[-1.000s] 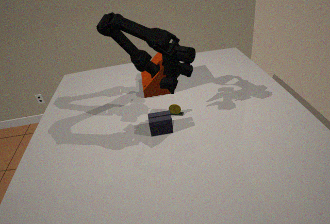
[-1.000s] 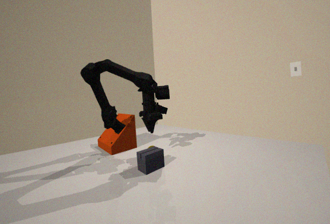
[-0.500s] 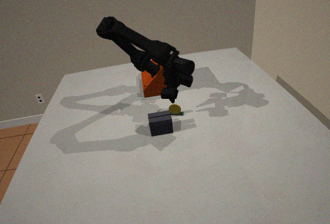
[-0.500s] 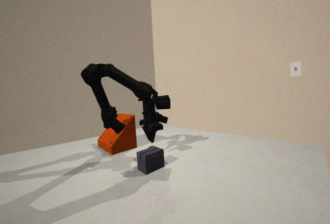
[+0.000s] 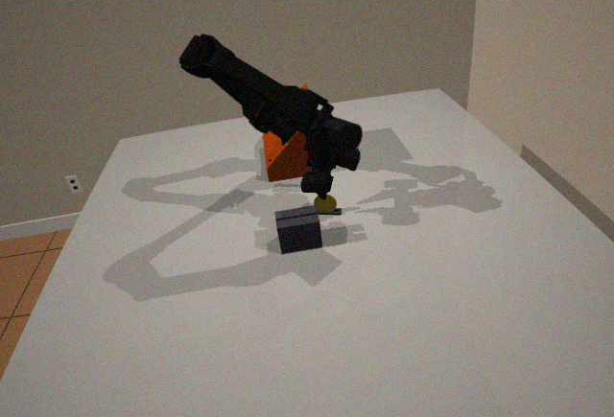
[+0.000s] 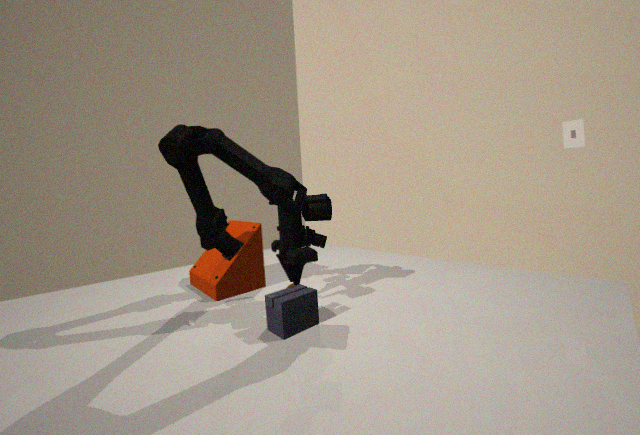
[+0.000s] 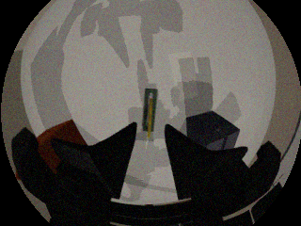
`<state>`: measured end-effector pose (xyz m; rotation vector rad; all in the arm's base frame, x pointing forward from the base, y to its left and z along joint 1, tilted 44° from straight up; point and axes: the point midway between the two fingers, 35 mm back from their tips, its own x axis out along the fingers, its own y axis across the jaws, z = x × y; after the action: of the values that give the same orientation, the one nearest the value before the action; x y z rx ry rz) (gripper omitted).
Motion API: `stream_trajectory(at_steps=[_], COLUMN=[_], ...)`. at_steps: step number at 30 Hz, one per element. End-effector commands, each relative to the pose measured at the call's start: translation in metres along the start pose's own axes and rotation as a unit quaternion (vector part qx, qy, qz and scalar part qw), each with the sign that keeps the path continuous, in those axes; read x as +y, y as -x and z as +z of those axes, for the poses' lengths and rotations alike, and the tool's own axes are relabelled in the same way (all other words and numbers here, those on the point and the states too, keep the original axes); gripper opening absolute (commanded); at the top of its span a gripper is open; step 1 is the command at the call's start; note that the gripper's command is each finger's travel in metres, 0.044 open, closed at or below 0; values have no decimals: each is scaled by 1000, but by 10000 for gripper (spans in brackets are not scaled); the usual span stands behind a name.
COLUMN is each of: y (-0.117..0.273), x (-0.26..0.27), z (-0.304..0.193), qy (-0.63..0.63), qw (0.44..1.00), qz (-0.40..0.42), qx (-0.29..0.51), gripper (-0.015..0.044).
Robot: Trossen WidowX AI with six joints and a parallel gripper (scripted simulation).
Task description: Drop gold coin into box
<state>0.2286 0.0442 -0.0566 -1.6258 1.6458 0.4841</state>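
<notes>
The gold coin (image 5: pixel 325 203) (image 6: pixel 291 286) (image 7: pixel 150 115) stands on edge in the dark-green holder (image 5: pixel 337 212) (image 7: pixel 145 118). Only a sliver of the coin shows behind the box in the exterior view. My gripper (image 5: pixel 323 197) (image 6: pixel 296 283) (image 7: pixel 150 126) points down at the coin's top edge, partly open. In the wrist view its fingertips stand apart on either side of the coin's line, with a gap to each side. The closed grey box (image 5: pixel 300 236) (image 6: pixel 300 311) (image 7: pixel 211 126) stands close to the holder, its narrow lid slot showing in the top and exterior views.
The orange arm base (image 5: pixel 287 162) (image 6: pixel 242 270) (image 7: pixel 66 137) stands behind the holder and box. The box is close to the right finger in the wrist view. The pale table top (image 5: pixel 371 323) (image 6: pixel 439 358) carries broad arm shadows.
</notes>
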Motion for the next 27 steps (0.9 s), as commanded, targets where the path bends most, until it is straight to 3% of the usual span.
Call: stream_trajectory(at_steps=[1,26,27], y=[-8,-45,-45], x=[0,2,2], z=[0,-3,-3], qy=[3,2,2], qw=[1000,1000,1000], qz=[-1,-2,-2], qx=[2,4,4], gripper=[161,161,134])
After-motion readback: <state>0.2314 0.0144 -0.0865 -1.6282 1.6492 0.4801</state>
